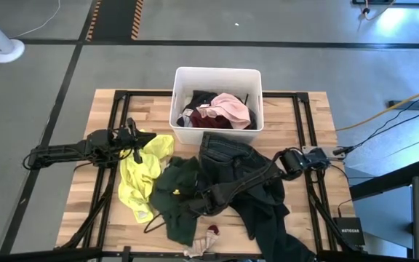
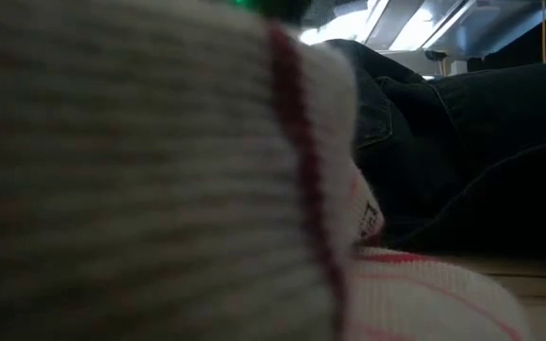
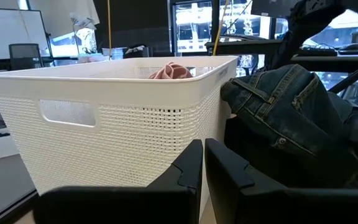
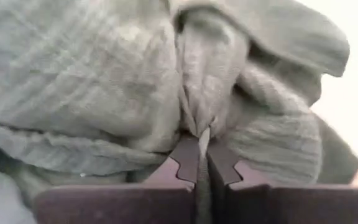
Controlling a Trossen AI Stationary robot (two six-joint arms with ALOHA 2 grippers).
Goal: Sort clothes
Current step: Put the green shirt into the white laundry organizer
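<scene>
The right hand [image 4: 202, 163] is clamped on a fold of the dark green shirt [image 1: 179, 191], which lies mid-worktop [image 1: 318, 127] between the yellow top [image 1: 142, 175] and jeans [image 1: 228, 154]. The left hand [image 1: 135, 142] rests closed and empty at the yellow top's edge, near the white bin [image 1: 217, 74].

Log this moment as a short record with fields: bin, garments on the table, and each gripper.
bin: white rectangular plastic bin at the table's far edge, holding a pink piece and dark pieces
table garments: bright yellow top, dark green shirt, dark jeans, small striped piece at the near edge
left gripper: shut, empty, over the yellow top, facing the bin
right gripper: shut on a fold of the dark green shirt
</scene>
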